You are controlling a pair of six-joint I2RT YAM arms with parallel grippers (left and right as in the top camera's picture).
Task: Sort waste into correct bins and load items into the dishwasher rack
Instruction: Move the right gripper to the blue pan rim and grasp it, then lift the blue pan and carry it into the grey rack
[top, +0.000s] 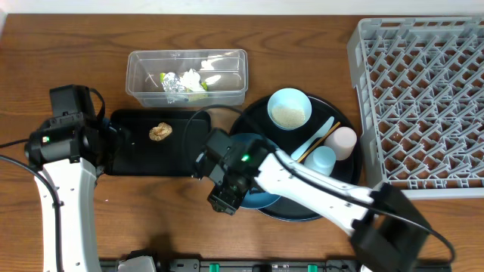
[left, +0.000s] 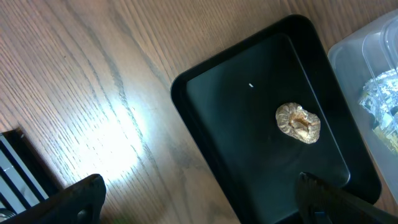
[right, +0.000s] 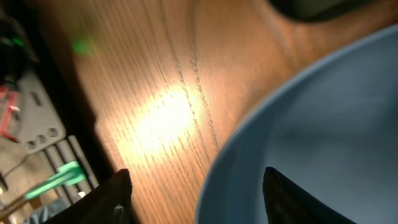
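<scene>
One R tool astride plate rim

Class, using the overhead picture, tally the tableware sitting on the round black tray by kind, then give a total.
blue plate: 1
bowl: 1
cups: 2 (pinkish cup, pale blue cup)
spoon: 1
wooden stick: 1
Total: 6

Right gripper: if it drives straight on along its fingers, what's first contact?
Probably the rim of the large blue plate: the right gripper straddles that edge, with wooden table under its other finger. Depth is unclear.
</scene>
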